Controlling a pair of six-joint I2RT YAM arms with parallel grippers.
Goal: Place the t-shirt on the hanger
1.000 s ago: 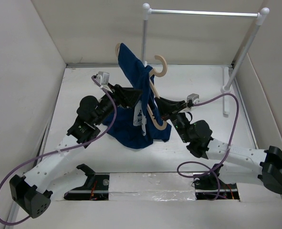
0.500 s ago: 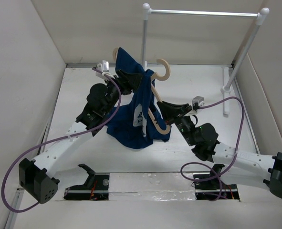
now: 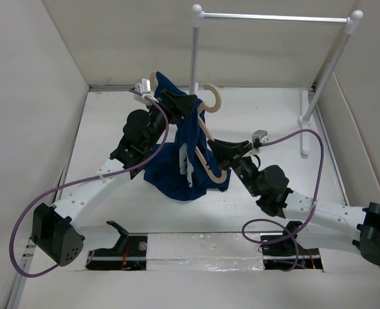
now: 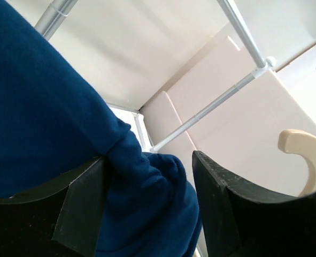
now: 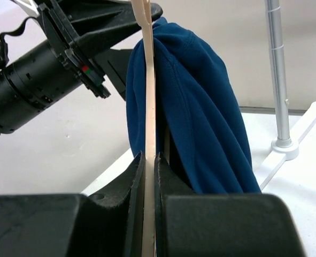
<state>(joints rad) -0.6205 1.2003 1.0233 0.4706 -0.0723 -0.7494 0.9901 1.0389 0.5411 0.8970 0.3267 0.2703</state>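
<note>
The navy t-shirt (image 3: 188, 145) hangs in a bunch above the table, draped over the beige hanger (image 3: 206, 135), with its white print (image 3: 184, 159) facing left. My left gripper (image 3: 180, 105) is closing on the shirt's top fold, near the hanger's hook (image 3: 213, 96). In the left wrist view the cloth (image 4: 51, 107) fills the gap between the gripper (image 4: 147, 160) fingers, and the hook (image 4: 302, 147) shows at the right. My right gripper (image 3: 223, 156) is shut on the hanger's lower end. In the right wrist view this gripper (image 5: 149, 158) pinches the hanger (image 5: 148, 80) edge-on, with the shirt (image 5: 200, 107) beside it.
A white-posted rack with a silver bar (image 3: 273, 17) stands at the back right, its foot (image 3: 303, 122) on the table. It also shows in the right wrist view (image 5: 278, 80). White walls enclose the table on three sides. Purple cables trail from both arms.
My left gripper has risen and moved back and to the right without carrying the shirt's top fold. The hanger's hook has shifted slightly left. The right gripper still holds the hanger.
</note>
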